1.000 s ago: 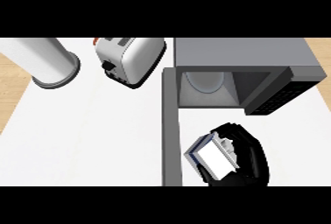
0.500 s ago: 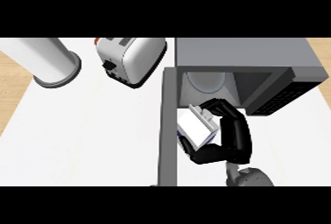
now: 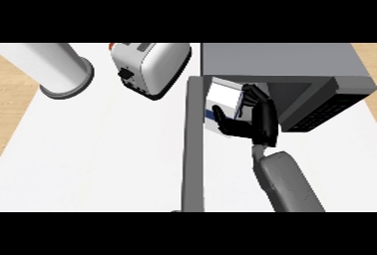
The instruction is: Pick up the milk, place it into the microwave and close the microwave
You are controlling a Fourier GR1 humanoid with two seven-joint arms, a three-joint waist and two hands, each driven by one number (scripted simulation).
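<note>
The milk (image 3: 223,97) is a white carton with a blue stripe, held at the mouth of the open microwave (image 3: 294,64). My right hand (image 3: 254,122) is shut on it, thumb on its near side and fingers curled over its right side. The grey microwave door (image 3: 194,149) stands open, reaching toward me just left of the hand. The carton's lower part is only partly hidden behind the hand. My left hand does not show.
A white toaster (image 3: 151,67) stands left of the microwave. A white cylindrical canister (image 3: 55,69) stands at the far left. The white counter (image 3: 95,159) spreads left of the open door.
My right hand has carried the milk away from me, from the counter's near part up to the microwave's opening, and the forearm has come into view.
</note>
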